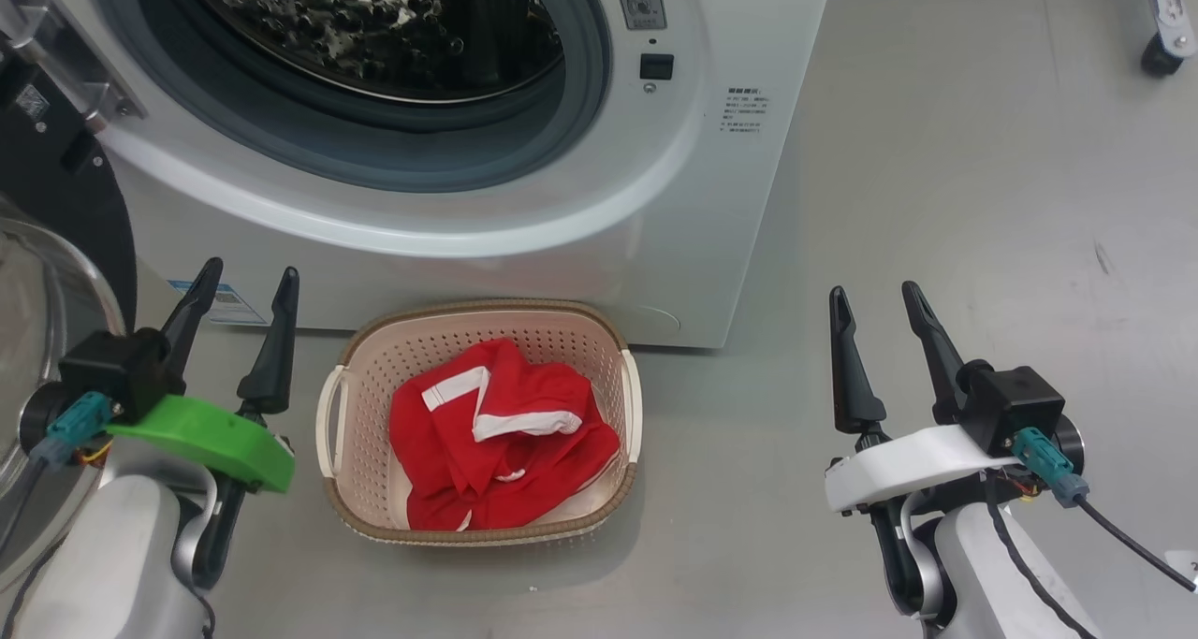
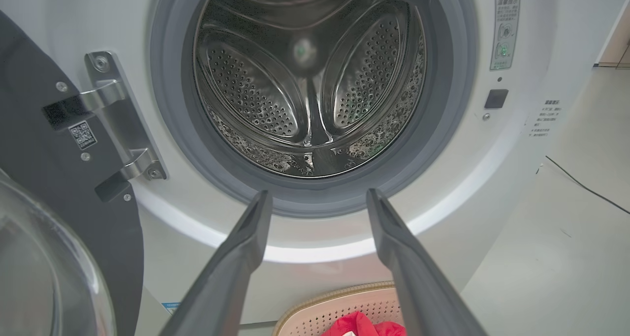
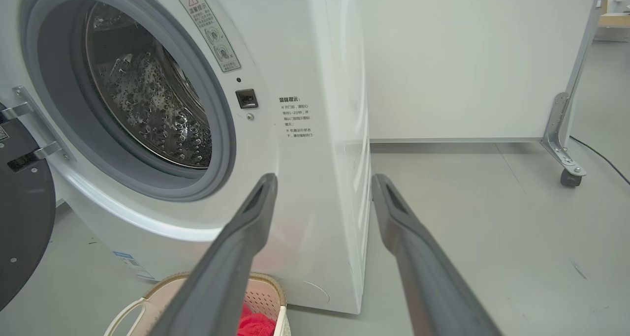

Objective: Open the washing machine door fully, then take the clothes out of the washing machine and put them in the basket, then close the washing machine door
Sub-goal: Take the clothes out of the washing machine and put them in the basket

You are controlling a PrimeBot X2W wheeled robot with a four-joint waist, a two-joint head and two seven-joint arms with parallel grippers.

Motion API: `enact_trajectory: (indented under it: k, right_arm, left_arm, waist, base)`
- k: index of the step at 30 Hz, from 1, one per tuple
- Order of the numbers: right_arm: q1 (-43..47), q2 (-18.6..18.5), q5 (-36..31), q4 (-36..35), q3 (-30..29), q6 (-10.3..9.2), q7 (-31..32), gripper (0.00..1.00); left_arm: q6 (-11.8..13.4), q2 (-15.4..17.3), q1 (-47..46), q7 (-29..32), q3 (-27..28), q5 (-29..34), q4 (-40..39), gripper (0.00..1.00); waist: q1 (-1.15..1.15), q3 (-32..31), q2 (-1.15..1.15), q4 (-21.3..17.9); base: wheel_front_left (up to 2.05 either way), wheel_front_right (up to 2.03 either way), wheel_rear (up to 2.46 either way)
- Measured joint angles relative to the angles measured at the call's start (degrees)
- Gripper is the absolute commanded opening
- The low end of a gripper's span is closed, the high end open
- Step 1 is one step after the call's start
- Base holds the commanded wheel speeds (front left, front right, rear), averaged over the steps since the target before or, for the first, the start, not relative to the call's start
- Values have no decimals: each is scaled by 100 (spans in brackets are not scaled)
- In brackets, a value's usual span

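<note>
- Bright red clothes (image 1: pixel 501 442) with white trim bands lie bunched in the small cream perforated plastic basket (image 1: pixel 487 313) with a brown woven-look rim, low in the middle of the head frame.
- That basket stands on the grey floor (image 1: pixel 936 199), just in front of the big white front-loading washing machine (image 1: pixel 599 237) at upper left.
- Its round washing machine door (image 1: pixel 65 190), with a glossy black rim and a clear glass bowl, hangs swung open at the left edge; the perforated steel drum (image 2: pixel 310 80) shows through the opening.
- Left gripper (image 1: pixel 252 268), lower left: dark fingers spread wide, holding nothing, touching nothing, just left of the basket.
- Right gripper (image 1: pixel 873 291), lower right: fingers likewise spread and empty, above bare floor, well apart from the basket.
</note>
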Motion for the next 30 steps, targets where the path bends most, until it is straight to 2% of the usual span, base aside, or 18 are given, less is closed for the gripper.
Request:
enact_trajectory:
  k: [11, 30]
  right_arm:
    - [271, 9, 16, 1, -69, 118, 0, 100]
    - [443, 30, 19, -83, -113, 201, 0, 100]
  left_arm:
    - [30, -130, 773, 0, 341, -4, -430, 100]
    - [59, -278, 1408, 0, 724, 240, -1024, 100]
  waist:
    - [0, -485, 0, 226]
    - [0, -607, 0, 232]
  base:
    - [0, 0, 0]
    - [0, 0, 0]
